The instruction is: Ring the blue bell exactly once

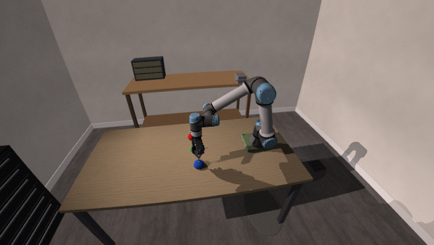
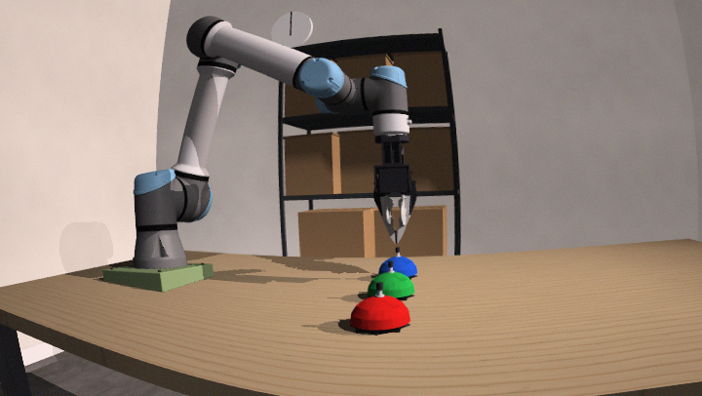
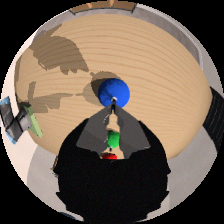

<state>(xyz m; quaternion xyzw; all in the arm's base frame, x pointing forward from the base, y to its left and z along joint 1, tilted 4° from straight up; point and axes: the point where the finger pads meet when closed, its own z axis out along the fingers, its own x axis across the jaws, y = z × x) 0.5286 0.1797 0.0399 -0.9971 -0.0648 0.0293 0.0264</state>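
Note:
Three dome bells stand in a row on the wooden table. The blue bell is at one end, the green bell in the middle and the red bell at the other end. In the top view the arm hides most of the green bell and red bell. My gripper is shut and empty. It points straight down, with its tips right above the blue bell's small button, at or just over its top.
The arm's green base plate sits at a table edge. A side table with a drawer box stands behind. A black shelf with cardboard boxes stands beyond the table.

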